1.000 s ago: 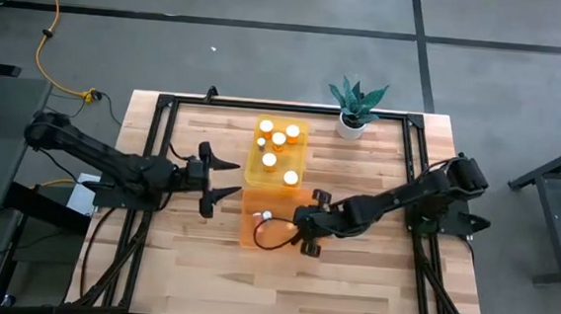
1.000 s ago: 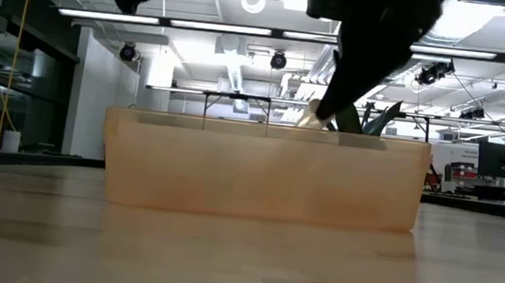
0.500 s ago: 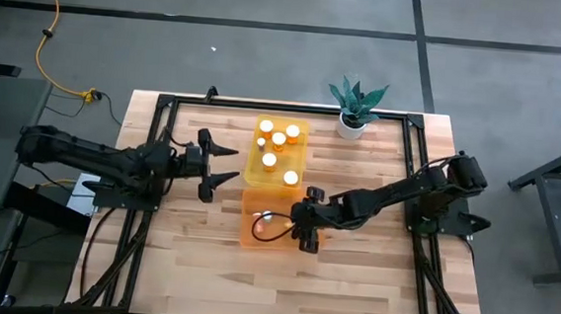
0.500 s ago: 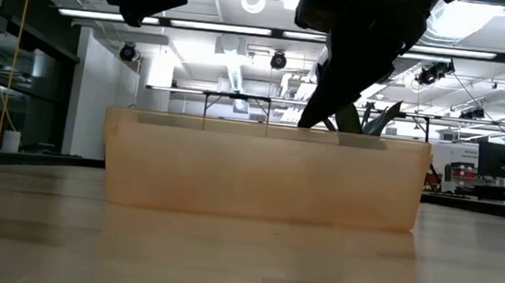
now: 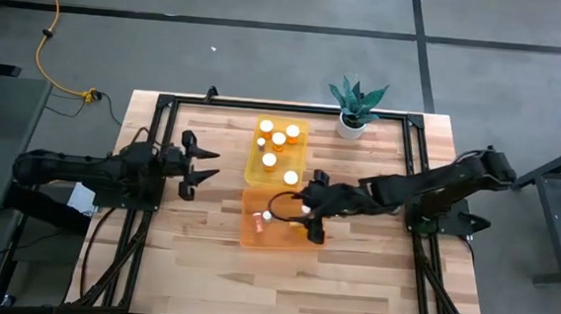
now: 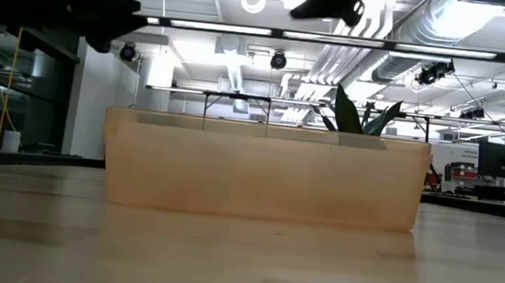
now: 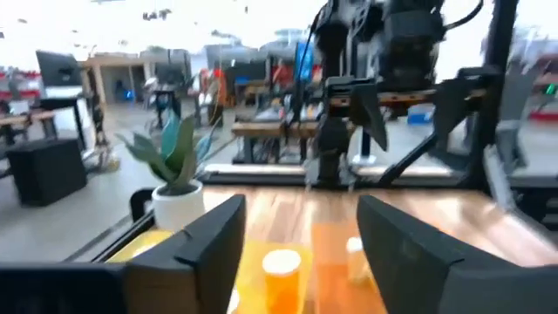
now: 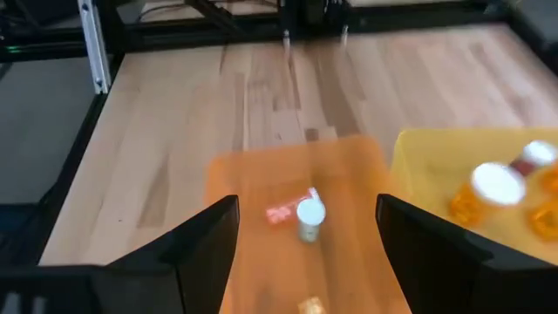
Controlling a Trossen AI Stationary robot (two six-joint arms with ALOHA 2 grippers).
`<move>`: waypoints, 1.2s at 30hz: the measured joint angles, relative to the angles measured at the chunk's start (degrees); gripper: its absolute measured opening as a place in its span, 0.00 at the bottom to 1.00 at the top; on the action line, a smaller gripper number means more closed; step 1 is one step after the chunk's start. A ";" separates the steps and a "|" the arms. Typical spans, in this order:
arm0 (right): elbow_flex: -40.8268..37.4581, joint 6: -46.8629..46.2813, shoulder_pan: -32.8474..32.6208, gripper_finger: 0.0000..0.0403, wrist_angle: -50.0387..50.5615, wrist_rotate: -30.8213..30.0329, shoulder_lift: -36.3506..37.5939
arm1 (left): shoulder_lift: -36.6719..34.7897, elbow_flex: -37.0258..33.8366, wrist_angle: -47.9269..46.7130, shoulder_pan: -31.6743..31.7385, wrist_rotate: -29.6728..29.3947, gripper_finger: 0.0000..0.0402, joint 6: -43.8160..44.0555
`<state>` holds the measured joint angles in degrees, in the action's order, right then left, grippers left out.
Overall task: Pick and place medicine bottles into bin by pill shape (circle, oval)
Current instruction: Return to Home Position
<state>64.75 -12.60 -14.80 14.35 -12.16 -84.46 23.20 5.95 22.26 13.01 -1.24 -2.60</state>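
One medicine bottle (image 8: 309, 218), small and pale with a white cap, stands on the floor of the orange bin (image 5: 255, 232), also seen in the high view (image 5: 266, 215). My right gripper (image 5: 296, 212) hovers open above that bin's right part, clear of the bottle. Several more medicine bottles (image 5: 278, 138) stand in the yellow bin (image 5: 302, 131) just beyond it. My left gripper (image 5: 217, 165) is open in the air left of the yellow bin, pointing at it; one bottle (image 7: 281, 269) shows between its fingers, farther off.
A potted plant (image 5: 355, 105) stands at the far edge, right of the yellow bin. A small red bottle (image 8: 282, 212) lies beside the standing one in the orange bin. In the low view the orange bin's near wall (image 6: 264, 172) hides what lies behind it. Bare wood lies near and on both sides.
My right gripper has opened, let go of the bottle in the orange bin and risen clear. The bottle stays standing in the bin. My left gripper has drawn back toward the table's left edge.
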 joint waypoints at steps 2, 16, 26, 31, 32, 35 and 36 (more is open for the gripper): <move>0.02 0.98 -1.18 0.65 1.50 -1.73 1.94 | -3.33 -2.04 0.56 -0.26 -0.40 0.45 1.01; -13.48 -16.11 -10.95 0.18 13.45 -16.34 16.24 | -12.47 -5.26 -4.36 -2.24 -2.26 0.02 3.47; -37.79 -7.65 10.23 0.01 -9.82 1.58 42.26 | -12.52 -5.26 -4.50 -2.20 -5.82 0.04 0.05; -44.28 -5.17 17.26 0.01 -11.88 8.95 53.47 | -12.50 -5.26 -4.48 -2.20 -5.88 0.03 0.01; -45.94 -4.99 16.96 0.00 -12.96 9.19 55.86 | -12.50 -5.26 -4.50 -2.20 -5.86 0.03 0.01; -52.48 -4.87 15.36 0.00 -19.73 8.06 62.44 | -12.50 -5.26 -4.49 -2.20 -5.86 0.03 0.00; -54.43 -5.02 14.85 0.00 -21.72 7.96 64.31 | -12.50 -5.26 -4.50 -2.20 -5.86 0.03 0.01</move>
<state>10.32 -17.62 0.05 -7.38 -4.20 -20.15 10.70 0.69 17.76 10.81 -7.09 -2.59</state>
